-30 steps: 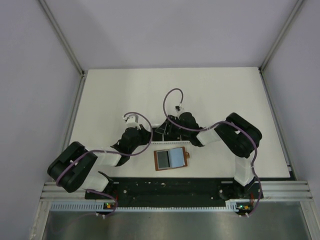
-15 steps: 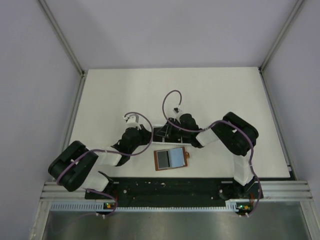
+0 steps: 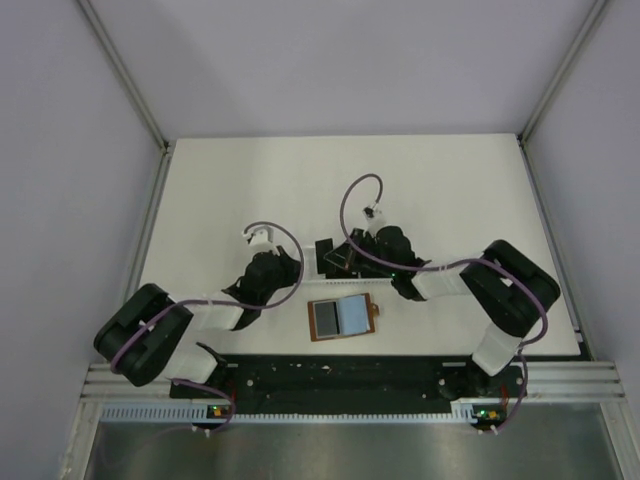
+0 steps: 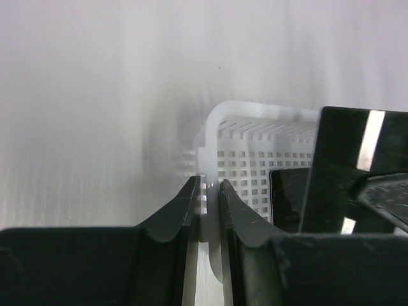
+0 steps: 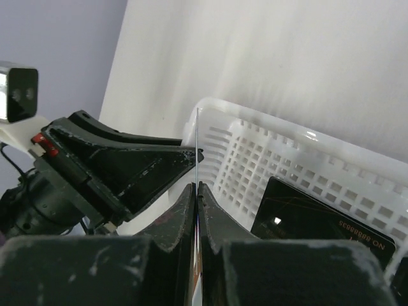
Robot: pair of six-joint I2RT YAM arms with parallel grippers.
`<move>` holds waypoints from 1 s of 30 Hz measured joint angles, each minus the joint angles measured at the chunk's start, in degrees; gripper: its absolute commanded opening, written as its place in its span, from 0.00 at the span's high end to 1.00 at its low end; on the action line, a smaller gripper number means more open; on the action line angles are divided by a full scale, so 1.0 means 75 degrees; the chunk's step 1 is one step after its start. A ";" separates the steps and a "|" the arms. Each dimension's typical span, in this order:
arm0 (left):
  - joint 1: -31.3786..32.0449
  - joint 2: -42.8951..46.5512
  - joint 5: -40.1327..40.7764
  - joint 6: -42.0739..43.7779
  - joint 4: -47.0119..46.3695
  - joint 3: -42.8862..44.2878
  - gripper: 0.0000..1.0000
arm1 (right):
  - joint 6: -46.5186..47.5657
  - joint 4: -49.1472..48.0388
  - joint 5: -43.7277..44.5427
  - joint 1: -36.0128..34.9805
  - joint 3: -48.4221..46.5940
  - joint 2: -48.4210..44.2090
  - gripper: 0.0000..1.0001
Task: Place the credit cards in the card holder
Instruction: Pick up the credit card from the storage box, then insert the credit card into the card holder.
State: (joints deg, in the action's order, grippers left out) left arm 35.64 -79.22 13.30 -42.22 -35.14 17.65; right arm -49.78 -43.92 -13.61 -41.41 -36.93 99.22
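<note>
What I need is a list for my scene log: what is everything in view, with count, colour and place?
card holder: one, brown with bluish pockets, open flat on the near half of the table.
basket: one, white, slotted, just beyond the card holder.
credit cards: at least two, black; one upright in the right gripper, another flat in the basket.
table: one, white, under everything.
left gripper: one, black, shut on the basket's wall.
right gripper: one, black, shut on the upright credit card.
</note>
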 measured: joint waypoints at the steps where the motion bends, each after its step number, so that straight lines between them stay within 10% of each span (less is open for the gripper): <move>1: -0.0009 0.0017 0.0058 -0.0023 0.0070 0.0041 1.00 | 0.0067 0.0009 0.0082 0.0009 0.0052 -0.0175 1.00; 6: -0.0134 0.0035 0.0239 -0.0128 0.0434 0.0268 0.99 | 0.0210 0.0312 0.0391 0.0143 0.0219 -0.0828 1.00; 12: -0.0192 0.0093 0.0265 -0.0146 0.0618 0.0396 0.74 | -0.0478 0.1096 0.0312 0.0589 0.0219 -0.1428 1.00; 30: -0.0204 0.1201 0.0146 0.0128 0.1306 0.0606 0.16 | -0.7810 0.1107 -0.0530 0.1192 0.0731 -0.3716 1.00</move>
State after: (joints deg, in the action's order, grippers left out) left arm 34.11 -70.22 14.39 -41.25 -25.34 22.20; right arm -108.36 -35.62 -17.58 -32.47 -31.44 71.35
